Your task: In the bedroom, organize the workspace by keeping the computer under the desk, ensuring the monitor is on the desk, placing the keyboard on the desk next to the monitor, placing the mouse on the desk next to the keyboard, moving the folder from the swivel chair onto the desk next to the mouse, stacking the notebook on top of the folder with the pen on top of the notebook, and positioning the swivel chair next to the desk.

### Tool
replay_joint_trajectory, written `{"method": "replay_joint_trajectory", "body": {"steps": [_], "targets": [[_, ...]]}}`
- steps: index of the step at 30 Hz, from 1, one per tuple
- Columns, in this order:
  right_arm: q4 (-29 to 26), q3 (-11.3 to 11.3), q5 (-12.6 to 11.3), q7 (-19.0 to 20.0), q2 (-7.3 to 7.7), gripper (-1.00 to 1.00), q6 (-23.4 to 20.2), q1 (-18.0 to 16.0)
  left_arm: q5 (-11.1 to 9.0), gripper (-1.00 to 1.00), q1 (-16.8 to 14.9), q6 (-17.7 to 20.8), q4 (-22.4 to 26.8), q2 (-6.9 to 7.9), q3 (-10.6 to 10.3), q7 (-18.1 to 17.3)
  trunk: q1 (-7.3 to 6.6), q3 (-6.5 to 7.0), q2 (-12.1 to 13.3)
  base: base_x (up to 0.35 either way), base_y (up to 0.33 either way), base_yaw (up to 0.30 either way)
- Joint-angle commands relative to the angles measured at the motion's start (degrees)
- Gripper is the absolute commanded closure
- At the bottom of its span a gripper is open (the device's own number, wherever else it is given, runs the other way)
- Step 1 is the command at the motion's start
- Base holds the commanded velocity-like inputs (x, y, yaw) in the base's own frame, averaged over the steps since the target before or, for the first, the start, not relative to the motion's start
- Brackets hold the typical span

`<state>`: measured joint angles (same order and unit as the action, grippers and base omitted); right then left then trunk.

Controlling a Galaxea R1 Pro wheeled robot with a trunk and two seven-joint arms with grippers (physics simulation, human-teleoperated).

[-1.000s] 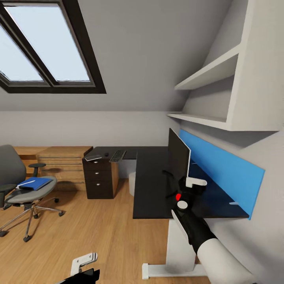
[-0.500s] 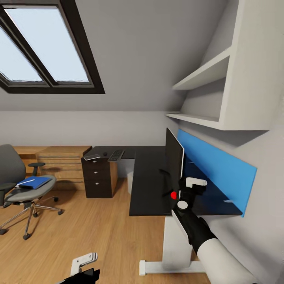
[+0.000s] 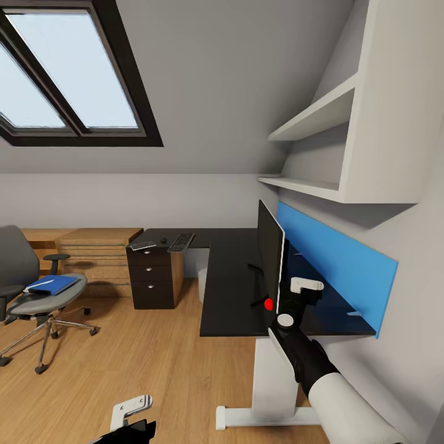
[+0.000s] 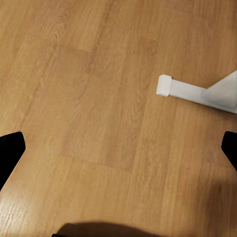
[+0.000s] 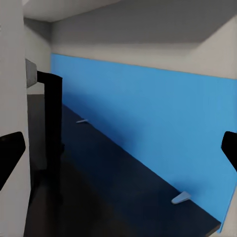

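Note:
The monitor [image 3: 271, 253] stands upright on the black L-shaped desk [image 3: 231, 290], seen nearly edge-on. My right gripper [image 3: 299, 293] is open just behind it, over the desktop; in the right wrist view the monitor's white back [image 5: 12, 123] and black stand [image 5: 52, 118] lie to one side. On the desk's far wing are the keyboard [image 3: 180, 242] and the mouse [image 3: 163, 240]. The blue folder [image 3: 52, 285] lies on the seat of the grey swivel chair [image 3: 24, 302] at the left. My left gripper [image 3: 131, 412] hangs open low over the wooden floor [image 4: 98, 98].
A blue back panel [image 3: 336, 259] runs along the wall behind the desk, with white shelves [image 3: 320, 117] above. A dark drawer cabinet [image 3: 154, 277] carries a flat grey item [image 3: 143, 246]. Wooden furniture [image 3: 98, 253] lines the far wall. The desk's white foot [image 4: 197, 91] rests on the floor.
The whole picture has slid a little to the left, so the camera has moved. My right gripper keeps its place behind the monitor; the left one is unchanged.

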<state>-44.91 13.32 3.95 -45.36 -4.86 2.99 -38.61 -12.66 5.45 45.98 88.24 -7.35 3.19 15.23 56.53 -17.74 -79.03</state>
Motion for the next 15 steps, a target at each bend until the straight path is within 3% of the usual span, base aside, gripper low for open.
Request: {"method": "replay_joint_trajectory", "body": {"steps": [1, 6, 7, 10, 15], "targets": [[0.1, 0.1, 0.1, -0.2, -0.02, -1.00, 0.2, -0.1, -0.6, -1.00, 0.0, 0.2, 0.1, -0.04, 0.1, 0.4, 0.00, -0.06, 0.0, 0.000, 0.000, 0.000], [0.2, 1.0, 0.1, -0.2, -0.05, -1.00, 0.2, 0.0, -0.6, -1.00, 0.0, 0.2, 0.1, -0.04, 0.1, 0.4, 0.00, -0.06, 0.0, -0.021, 0.124, 0.000], [0.2, 2.8, 0.0, -0.1, -0.06, -1.00, 0.2, 0.0, -0.6, -1.00, 0.0, 0.2, 0.1, -0.04, 0.1, 0.4, 0.00, -0.06, 0.0, -0.084, 0.237, 0.000], [0.2, 4.0, 0.0, 0.2, -0.04, -1.00, 0.2, 0.1, -0.6, -1.00, 0.0, 0.2, 0.1, -0.04, 0.1, 0.4, 0.00, -0.06, 0.0, -0.048, 0.131, 0.000], [0.1, 5.1, 0.0, 5.0, 0.14, -1.00, 0.3, 0.7, -0.6, -1.00, 0.0, 0.2, 0.1, -0.04, 0.1, 0.4, 0.00, -0.06, 0.0, -0.009, 0.023, 0.000]]}}
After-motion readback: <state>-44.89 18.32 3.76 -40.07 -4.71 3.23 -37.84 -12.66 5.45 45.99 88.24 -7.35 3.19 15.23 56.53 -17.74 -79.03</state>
